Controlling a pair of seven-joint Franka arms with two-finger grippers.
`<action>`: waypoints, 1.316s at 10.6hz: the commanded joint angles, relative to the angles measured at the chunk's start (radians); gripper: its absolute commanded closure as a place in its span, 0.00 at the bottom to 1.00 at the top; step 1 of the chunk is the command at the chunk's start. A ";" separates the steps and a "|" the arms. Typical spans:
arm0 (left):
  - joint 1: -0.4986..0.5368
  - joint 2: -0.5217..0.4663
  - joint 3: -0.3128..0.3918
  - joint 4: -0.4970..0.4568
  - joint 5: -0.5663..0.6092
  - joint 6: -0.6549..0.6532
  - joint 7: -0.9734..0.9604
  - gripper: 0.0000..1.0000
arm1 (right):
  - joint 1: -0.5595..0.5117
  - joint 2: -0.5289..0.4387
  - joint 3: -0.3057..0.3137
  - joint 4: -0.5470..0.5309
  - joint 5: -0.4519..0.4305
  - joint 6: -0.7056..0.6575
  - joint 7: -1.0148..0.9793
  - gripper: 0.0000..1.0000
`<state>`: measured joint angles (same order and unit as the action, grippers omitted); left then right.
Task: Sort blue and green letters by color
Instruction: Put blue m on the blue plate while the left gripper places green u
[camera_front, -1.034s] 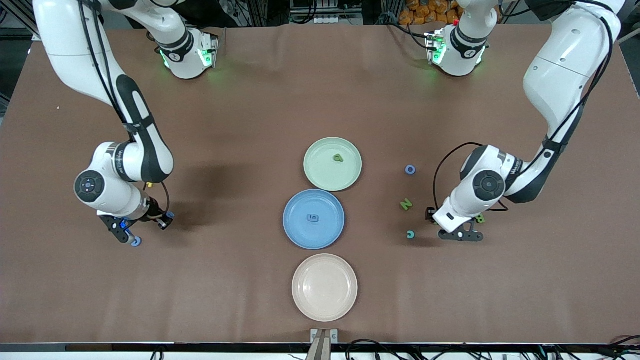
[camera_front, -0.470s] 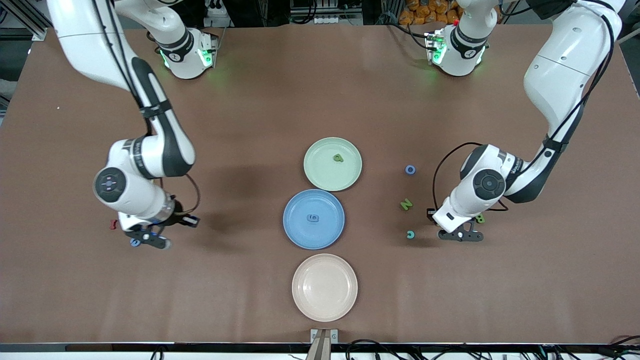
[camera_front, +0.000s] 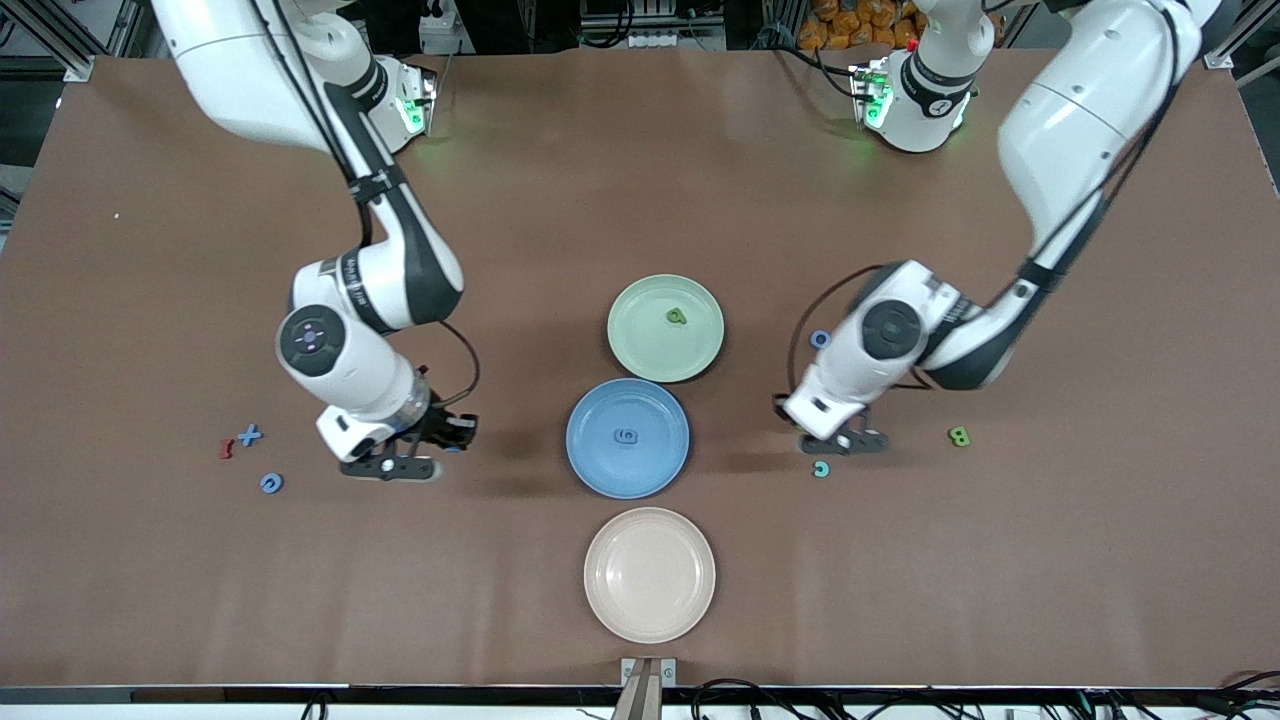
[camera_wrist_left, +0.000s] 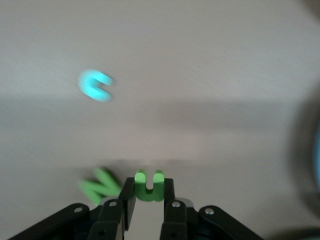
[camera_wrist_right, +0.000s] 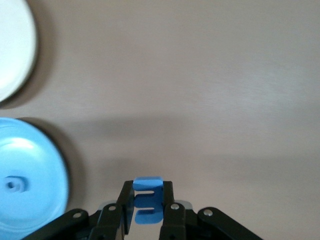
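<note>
My left gripper (camera_wrist_left: 148, 196) is clenched on a small chunky green letter (camera_wrist_left: 149, 185), held up over the brown table (camera_front: 150, 580); its two prongs point away from the wrist. A green N-shaped letter (camera_wrist_left: 101, 185) lies just beside it, and a teal C-shaped letter (camera_front: 821, 469) nearby (blurred in the left wrist view).

My right gripper (camera_wrist_right: 148, 202) grasps a small chunky blue letter (camera_wrist_right: 147, 200), its long axis running along the fingers, over bare table beside the round blue plate (camera_front: 600, 475). That plate carries a blue letter (camera_front: 626, 435); the pale green plate (camera_front: 640, 350) carries a green letter (camera_front: 677, 316).
</note>
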<state>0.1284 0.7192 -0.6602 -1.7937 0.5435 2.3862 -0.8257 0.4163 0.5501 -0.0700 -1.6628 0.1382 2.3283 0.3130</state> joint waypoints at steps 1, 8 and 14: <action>-0.174 -0.035 -0.006 -0.003 0.010 -0.067 -0.238 1.00 | 0.090 0.062 0.012 0.051 0.018 0.106 -0.012 0.92; -0.306 -0.029 -0.004 -0.006 0.010 -0.137 -0.397 0.00 | 0.208 0.140 0.073 0.106 0.040 0.227 0.046 0.64; -0.058 -0.027 0.016 -0.007 0.027 -0.139 -0.267 0.00 | 0.199 0.133 0.072 0.089 0.009 0.207 0.066 0.00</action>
<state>-0.0035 0.7050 -0.6351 -1.7864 0.5473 2.2567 -1.1184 0.6380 0.6775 -0.0003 -1.5829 0.1621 2.5523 0.4020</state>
